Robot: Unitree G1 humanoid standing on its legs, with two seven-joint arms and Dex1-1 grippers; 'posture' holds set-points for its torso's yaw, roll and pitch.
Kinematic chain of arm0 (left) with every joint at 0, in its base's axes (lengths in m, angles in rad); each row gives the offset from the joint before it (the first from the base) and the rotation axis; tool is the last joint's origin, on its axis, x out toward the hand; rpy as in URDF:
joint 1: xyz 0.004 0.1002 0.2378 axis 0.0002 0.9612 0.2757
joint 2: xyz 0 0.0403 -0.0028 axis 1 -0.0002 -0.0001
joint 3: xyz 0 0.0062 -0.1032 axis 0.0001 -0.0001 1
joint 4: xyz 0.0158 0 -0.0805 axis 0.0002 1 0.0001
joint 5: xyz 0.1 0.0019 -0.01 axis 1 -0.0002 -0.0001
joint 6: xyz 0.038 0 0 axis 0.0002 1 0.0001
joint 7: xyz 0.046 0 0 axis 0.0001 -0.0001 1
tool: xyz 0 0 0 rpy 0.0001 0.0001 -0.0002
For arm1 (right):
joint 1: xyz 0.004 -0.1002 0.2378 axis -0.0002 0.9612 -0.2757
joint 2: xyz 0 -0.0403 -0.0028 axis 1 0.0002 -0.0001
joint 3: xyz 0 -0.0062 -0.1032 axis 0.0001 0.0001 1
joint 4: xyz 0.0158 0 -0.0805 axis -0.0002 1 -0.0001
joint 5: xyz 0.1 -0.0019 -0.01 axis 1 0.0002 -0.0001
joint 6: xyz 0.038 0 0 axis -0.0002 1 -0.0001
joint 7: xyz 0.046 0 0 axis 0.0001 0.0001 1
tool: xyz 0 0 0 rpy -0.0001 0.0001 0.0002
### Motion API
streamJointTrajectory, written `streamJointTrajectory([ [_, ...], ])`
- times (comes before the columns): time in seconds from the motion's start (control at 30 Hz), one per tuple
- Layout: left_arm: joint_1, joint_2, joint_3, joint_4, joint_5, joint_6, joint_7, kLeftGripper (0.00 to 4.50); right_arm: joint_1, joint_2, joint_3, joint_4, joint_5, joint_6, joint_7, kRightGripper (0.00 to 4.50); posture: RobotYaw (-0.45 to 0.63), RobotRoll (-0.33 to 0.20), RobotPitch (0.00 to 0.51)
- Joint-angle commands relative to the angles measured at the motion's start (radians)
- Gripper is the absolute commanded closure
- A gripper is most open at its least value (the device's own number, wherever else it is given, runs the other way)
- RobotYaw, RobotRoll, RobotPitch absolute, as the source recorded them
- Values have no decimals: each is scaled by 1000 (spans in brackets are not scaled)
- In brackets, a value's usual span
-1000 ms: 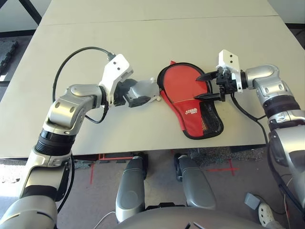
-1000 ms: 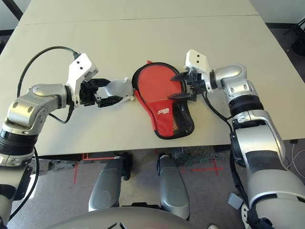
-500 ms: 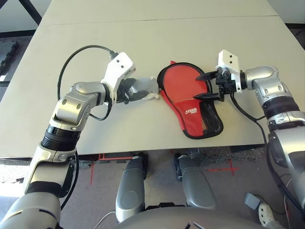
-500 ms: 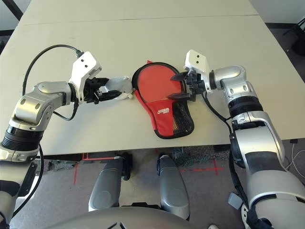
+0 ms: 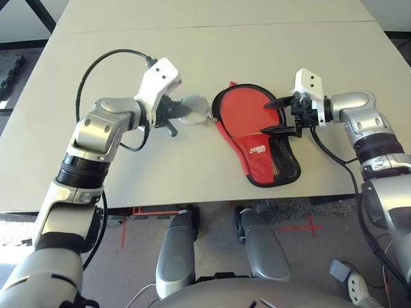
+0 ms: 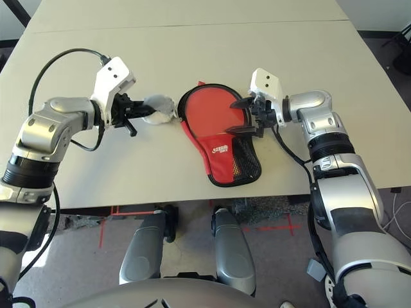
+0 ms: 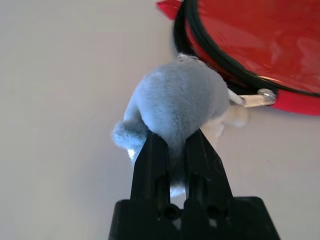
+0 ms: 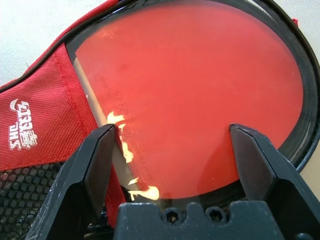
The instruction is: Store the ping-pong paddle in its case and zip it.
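Head views: ping-pong paddle [image 5: 247,110] lying inside the case [image 5: 264,154], red face showing within the black zip rim, handle tucked under the red flap with the white logo and the mesh pocket. Case resting on the pale surface [image 5: 212,45], round end away from the robot, still open around the head. Left gripper [image 5: 178,114] just beside the case's left rim, pinching a small grey fluffy charm [image 5: 194,109]. Right gripper [image 5: 275,117] poised over the right edge of the paddle face, fingers spread wide, nothing between them.

Left wrist view: fingers [image 7: 150,155] clamped narrow on the grey fluff, a small metal zip pull [image 7: 256,98] joining it to the black rim.

Right wrist view: fingers [image 8: 95,165] wide apart, straddling the red rubber; a pale strip where the blade meets the flap; no contact that can be confirmed.

Progress, as a judgement: storing looks done; zipping not yet done, with the pull apparently in hand through its charm and the whole rim left to close.
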Motion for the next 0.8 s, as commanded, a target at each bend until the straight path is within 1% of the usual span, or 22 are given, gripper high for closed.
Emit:
streamJointTrajectory([
  [0.03, -72, -27, 4, 155, 54, -104, 29, 4391, 60, 9, 38, 10, -43, 28, -11, 0, 70, 0, 277],
  [0.13, -134, -51, 5, 275, 81, -173, 27, 4392, 74, 11, 37, -12, -43, 38, -11, 0, 63, 0, 280],
  [0.23, -216, -87, 3, 430, 118, -260, 39, 4392, 92, 13, 36, -32, -43, 47, -13, 0, 58, 0, 282],
  [0.37, -275, -118, 3, 559, 152, -340, 43, 4393, 112, 14, 37, -63, -41, 62, -16, 0, 50, 0, 284],
  [0.5, -345, -176, 4, 717, 191, -445, 85, 4393, 140, 16, 39, -104, -37, 80, -21, 0, 39, 0, 285],
  [0.67, -406, -205, 16, 835, 222, -511, 124, 4396, 165, 10, 41, -144, -36, 98, -25, 0, 30, 0, 283],
  [0.8, -428, -191, 17, 865, 240, -526, 120, 4397, 176, 4, 42, -165, -36, 112, -25, 0, 25, 0, 283],
])
